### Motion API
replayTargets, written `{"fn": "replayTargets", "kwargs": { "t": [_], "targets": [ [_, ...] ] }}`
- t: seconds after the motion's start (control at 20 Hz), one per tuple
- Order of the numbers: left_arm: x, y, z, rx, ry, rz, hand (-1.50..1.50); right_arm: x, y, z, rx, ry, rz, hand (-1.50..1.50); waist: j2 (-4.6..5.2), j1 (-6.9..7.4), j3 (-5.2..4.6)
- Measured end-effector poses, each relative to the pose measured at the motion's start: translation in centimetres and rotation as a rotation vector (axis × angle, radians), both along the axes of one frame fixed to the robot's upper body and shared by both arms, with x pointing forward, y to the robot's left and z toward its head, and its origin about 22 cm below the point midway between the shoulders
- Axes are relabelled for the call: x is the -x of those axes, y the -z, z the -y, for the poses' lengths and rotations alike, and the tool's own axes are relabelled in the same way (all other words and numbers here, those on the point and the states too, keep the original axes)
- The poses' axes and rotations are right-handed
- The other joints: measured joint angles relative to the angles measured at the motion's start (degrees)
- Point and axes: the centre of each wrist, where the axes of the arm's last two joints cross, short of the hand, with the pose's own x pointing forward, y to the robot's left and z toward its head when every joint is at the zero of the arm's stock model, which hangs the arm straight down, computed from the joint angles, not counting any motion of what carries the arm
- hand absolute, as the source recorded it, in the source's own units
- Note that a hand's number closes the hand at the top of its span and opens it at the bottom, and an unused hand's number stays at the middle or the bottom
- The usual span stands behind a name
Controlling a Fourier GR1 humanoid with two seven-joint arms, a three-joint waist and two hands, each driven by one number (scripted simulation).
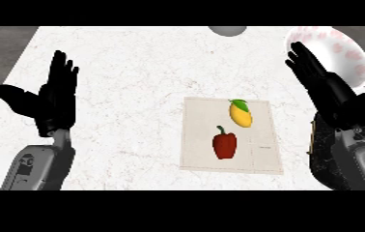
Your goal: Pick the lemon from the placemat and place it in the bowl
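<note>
The lemon (241, 114) lies on the placemat (264, 151), long axis running eleven to five, at about eight o'clock from my right hand (321, 83), the nearer one, fingers straight and holding nothing.

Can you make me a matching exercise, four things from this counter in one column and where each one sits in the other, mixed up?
Things:
1. yellow lemon with a green leaf
2. red bell pepper
3. white bowl with pink pattern
4. black left hand

Places:
A. counter's far right corner
B. placemat, nearer part
C. left side, open, fingers up
D. placemat, farther part

Pairs: 1-D, 2-B, 3-A, 4-C
</note>
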Motion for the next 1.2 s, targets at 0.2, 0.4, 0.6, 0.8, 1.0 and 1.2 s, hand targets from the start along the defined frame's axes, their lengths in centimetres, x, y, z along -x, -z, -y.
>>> {"fn": "replayTargets", "kwargs": {
  "t": [0.2, 0.4, 0.6, 0.8, 1.0, 1.2],
  "targets": [
    [0.5, 0.4, 1.0, -0.045, 0.096, -0.004, 0.0, -0.2, 1.8, -2.3, 0.083, -0.177, -0.033, 1.5, -0.42, 0.06, 0.76],
    [1.1, 1.0, 2.5, -0.107, 0.231, -0.011, 0.0, 0.1, 2.2, -3.8, 0.31, -0.292, 0.048, -1.5, -1.03, -0.17, 0.87],
    [1.7, 1.9, 3.6, -0.133, 0.302, -0.021, 0.0, 1.8, 6.6, -4.5, 0.165, -0.169, 0.164, -1.5, -0.73, -1.26, 1.24],
    [2.3, 2.5, 3.6, -0.141, 0.336, -0.028, 0.0, 3.6, 9.8, -4.9, 0.04, -0.148, 0.289, -1.5, -0.78, -1.31, 1.27],
    [2.6, 3.2, 3.0, -0.145, 0.344, -0.026, 0.0, 3.5, 8.8, -3.7, 0.044, -0.116, 0.398, -1.5, -0.88, -1.42, 1.21],
    [2.4, 3.2, 4.0, -0.144, 0.351, -0.028, 0.0, 2.9, 5.8, -3.3, 0.162, -0.065, 0.396, -1.5, -0.98, -1.54, 1.15]
  ]
}}
